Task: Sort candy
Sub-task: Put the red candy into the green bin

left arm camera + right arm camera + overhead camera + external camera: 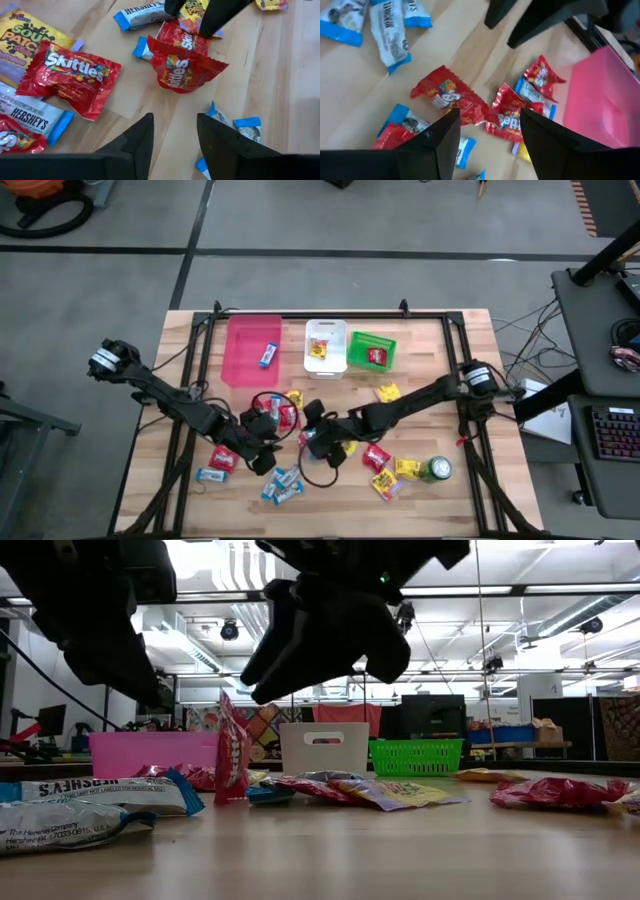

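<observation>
Red, yellow and blue-and-silver candy packets lie scattered on the near half of the wooden table [420,420]. My left gripper [174,136] is open above bare wood, just short of a crumpled red Skittles packet [184,67] that stands up on its edge [232,750]. My right gripper [490,132] is open too, hovering over a cluster of red packets [507,117]. In the high view the two grippers face each other, left [262,452] and right [312,438]. Neither touches any candy.
A pink bin [252,350] holding one blue bar, a white bin [326,345] and a green basket [373,350] stand along the far side. A green can [437,470] stands near the right near corner. The two arms are close together mid-table.
</observation>
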You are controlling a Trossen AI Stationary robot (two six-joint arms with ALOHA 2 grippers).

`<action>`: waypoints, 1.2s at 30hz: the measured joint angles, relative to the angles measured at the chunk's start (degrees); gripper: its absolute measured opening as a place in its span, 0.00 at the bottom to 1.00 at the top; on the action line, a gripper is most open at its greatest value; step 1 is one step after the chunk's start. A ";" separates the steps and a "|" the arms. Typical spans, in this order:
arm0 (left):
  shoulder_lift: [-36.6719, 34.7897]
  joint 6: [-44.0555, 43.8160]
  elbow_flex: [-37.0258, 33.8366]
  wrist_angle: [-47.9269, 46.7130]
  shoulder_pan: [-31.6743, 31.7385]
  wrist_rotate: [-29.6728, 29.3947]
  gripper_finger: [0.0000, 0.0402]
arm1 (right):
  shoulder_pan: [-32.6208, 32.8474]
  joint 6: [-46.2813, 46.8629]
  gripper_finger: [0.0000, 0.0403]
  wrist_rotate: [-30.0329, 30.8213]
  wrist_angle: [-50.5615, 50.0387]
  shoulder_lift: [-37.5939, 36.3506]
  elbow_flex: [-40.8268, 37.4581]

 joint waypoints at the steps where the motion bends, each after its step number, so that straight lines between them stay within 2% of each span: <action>1: 0.00 0.01 0.00 0.03 0.00 0.10 0.33 | -0.39 -0.48 0.49 -1.52 -0.13 0.42 0.73; 11: 0.00 0.07 -0.07 -0.34 -0.26 0.36 0.34 | -3.13 -3.13 0.49 -9.49 -5.29 6.19 7.11; 17: 0.00 0.31 -0.11 -0.39 -0.26 0.39 0.34 | -4.45 -2.97 0.49 -15.03 -5.92 7.23 7.61; 21: 0.00 0.50 -0.11 -0.45 -0.26 0.35 0.34 | -4.96 -2.60 0.46 -16.58 -5.76 7.16 7.65; 25: 0.00 0.83 -0.11 -0.45 -0.24 -0.34 0.34 | -5.32 -2.63 0.38 -16.92 -5.52 7.16 7.66; 30: 0.00 0.83 -0.11 -0.45 -0.24 -0.44 0.34 | -5.74 -2.58 0.22 -20.93 -5.06 7.16 7.65; 34: 0.00 0.83 -0.13 -0.47 -0.26 -0.50 0.34 | -5.74 -3.14 0.07 -21.22 -5.20 7.14 7.65; 36: 0.00 0.78 -0.12 -0.47 -0.25 -0.50 0.34 | -5.74 -3.16 0.04 -21.96 -5.20 7.14 7.65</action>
